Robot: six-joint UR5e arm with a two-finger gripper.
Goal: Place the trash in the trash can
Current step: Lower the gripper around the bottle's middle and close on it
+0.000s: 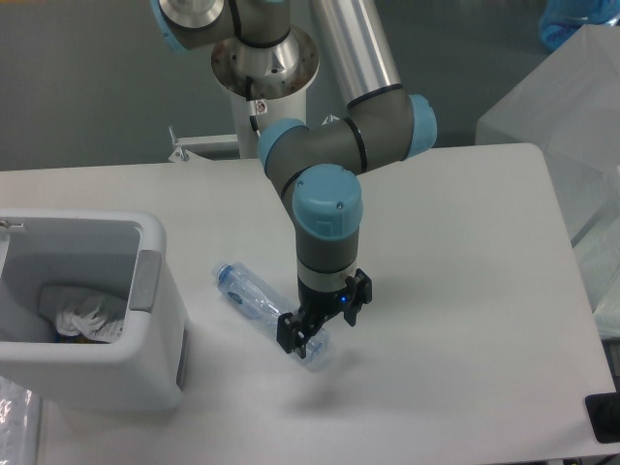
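Although the trash can (145, 334) at the table's left already holds crumpled whitish material, which I take for the wrapper, the bottle (254, 298) lies on the table beside it, not yet lifted. The gripper (312, 331) hovers above the bottle's base end, fingers apart, apparently not clamped.

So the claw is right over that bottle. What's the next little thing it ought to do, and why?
Probably lower further, to bring its open fingers down around the bottle. The gripper is still above the bottle's base end with its fingers apart, not yet down on either side of it, and the bottle lies flat on the table, not yet held. The trash can, left of it, already has the wrapper inside.
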